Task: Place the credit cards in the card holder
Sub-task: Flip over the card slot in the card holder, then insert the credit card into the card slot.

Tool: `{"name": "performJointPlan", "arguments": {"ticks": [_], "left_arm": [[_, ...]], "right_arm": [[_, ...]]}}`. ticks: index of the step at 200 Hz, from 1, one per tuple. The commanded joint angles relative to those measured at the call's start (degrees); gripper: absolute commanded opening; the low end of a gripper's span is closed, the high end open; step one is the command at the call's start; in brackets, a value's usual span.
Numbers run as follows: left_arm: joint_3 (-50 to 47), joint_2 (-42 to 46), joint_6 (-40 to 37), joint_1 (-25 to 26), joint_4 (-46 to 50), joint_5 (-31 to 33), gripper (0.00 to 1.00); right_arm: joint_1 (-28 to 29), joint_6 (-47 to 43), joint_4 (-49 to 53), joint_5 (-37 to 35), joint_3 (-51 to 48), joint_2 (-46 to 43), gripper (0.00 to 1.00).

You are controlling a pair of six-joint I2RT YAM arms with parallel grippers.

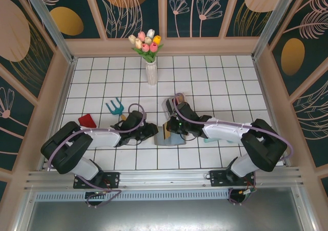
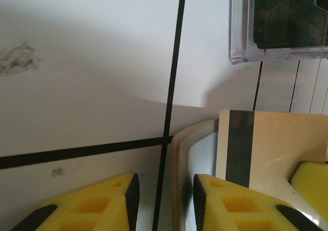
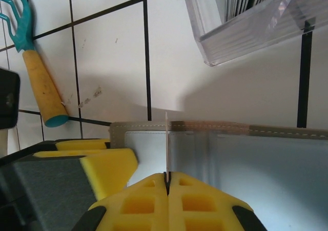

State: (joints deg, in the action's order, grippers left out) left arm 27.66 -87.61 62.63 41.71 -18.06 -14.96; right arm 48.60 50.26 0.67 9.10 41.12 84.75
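- Card (image 3: 166, 144) is standing upright over the open holder (image 3: 246, 164), clenched in the right claw (image 3: 167, 177).
- Left claw (image 2: 165, 185) is straddling the holder's rim, jaws parted, grasping nothing.
- Clear rack (image 3: 246, 31) is standing just beyond.

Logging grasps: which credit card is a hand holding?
The thin card seen edge-on, pinched in the shut right hand over the grey wallet; others stand in the clear plastic rack.

Clear rack (image 2: 277, 54) cut off by top edge; tan card (image 2: 279, 144) partly behind left gripper (image 2: 165, 200), right side cropped.
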Motion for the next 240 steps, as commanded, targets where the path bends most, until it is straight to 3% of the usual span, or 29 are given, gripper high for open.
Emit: {"name": "performJointPlan", "arguments": {"ticks": [1,28,80,114,240], "left_arm": [[1.2,-2.9,-2.1,0.7,3.3,-0.4,0.29],[1.4,-3.8,-2.5,0.8,3.8,-0.1,0.18],[1.5,-4.1,-2.8,0.8,3.9,0.1,0.15],[1.9,-3.7,-2.9,0.8,4.1,0.4,0.15],[1.0,-3.3,-3.4,0.8,5.2,1.6,0.14]], "right_arm": [[0.3,0.1,1.1,0.2,1.2,-3.4,0.01],[-0.1,-0.4,4.0,-2.5,1.5,-7.8,0.01],[-2.4,-0.2,6.7,-4.5,-2.0,-13.8,0.01],[-2.3,-1.1,4.6,-0.1,-2.7,-9.3,0.0],[-2.7,-0.2,-8.8,3.4,-10.7,2.4,0.0]]}}
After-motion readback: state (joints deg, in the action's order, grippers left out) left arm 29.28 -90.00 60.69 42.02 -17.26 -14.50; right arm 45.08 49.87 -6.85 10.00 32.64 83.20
